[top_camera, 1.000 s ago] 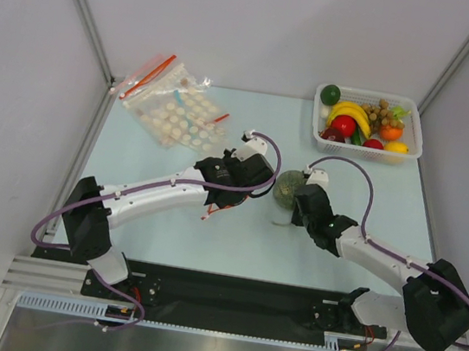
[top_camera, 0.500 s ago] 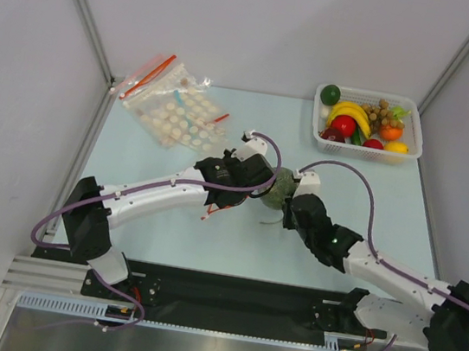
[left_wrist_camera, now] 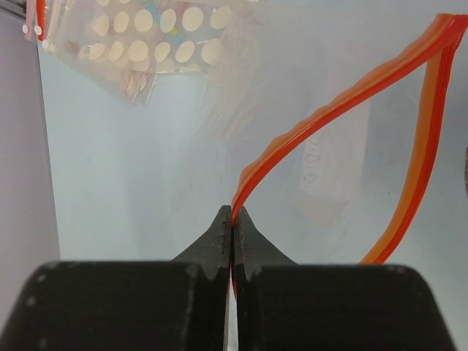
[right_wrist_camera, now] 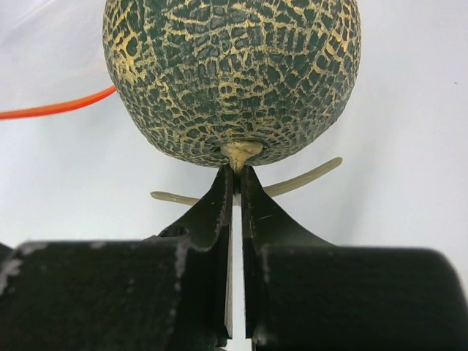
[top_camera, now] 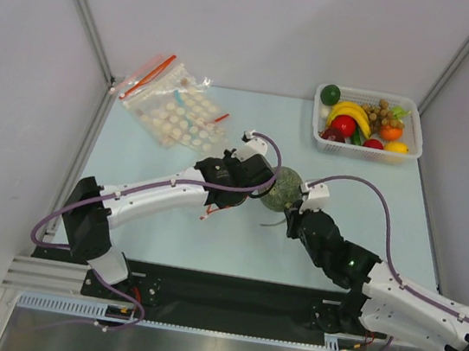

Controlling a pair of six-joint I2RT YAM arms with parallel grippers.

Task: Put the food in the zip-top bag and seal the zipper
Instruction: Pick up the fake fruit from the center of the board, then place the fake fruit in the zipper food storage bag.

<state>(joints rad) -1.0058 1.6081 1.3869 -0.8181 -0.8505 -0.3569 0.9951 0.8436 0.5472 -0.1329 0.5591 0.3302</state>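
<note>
Left gripper (left_wrist_camera: 232,216): fingers clenched on the red zipper (left_wrist_camera: 365,88) of the clear zip-top bag (left_wrist_camera: 329,164), pinching the strip at one point. From that pinch the zipper runs to a far corner and bends back in a second run, so the mouth of the bag stands open. The clear film shows through the loop, with the table (top_camera: 233,245) behind it.

Right gripper (right_wrist_camera: 235,172): fingers closed on the short pale stem under the rough grey-green ball (right_wrist_camera: 231,73). The ball sits just past the fingertips. A thin pale crosspiece sticks out on both sides of the stem. A piece of the red zipper shows at the left edge of the right wrist view, near the ball. I cannot tell whether the ball touches the table.

Top view: the ball is at mid-table between the two grippers, just beside the left wrist. The clear bag is hard to make out from above.

The rest of the food is in the white basket (top_camera: 370,94) at the far right corner:
- a shiny red fruit (top_camera: 343,125)
- a dark green ball (top_camera: 331,94)
- a dark red piece (top_camera: 332,134)
- bananas (top_camera: 352,113)
- a brown grape bunch (top_camera: 381,111)

Bags printed with pale discs (top_camera: 177,115) lie at the far left of the table, well apart from both grippers.
</note>
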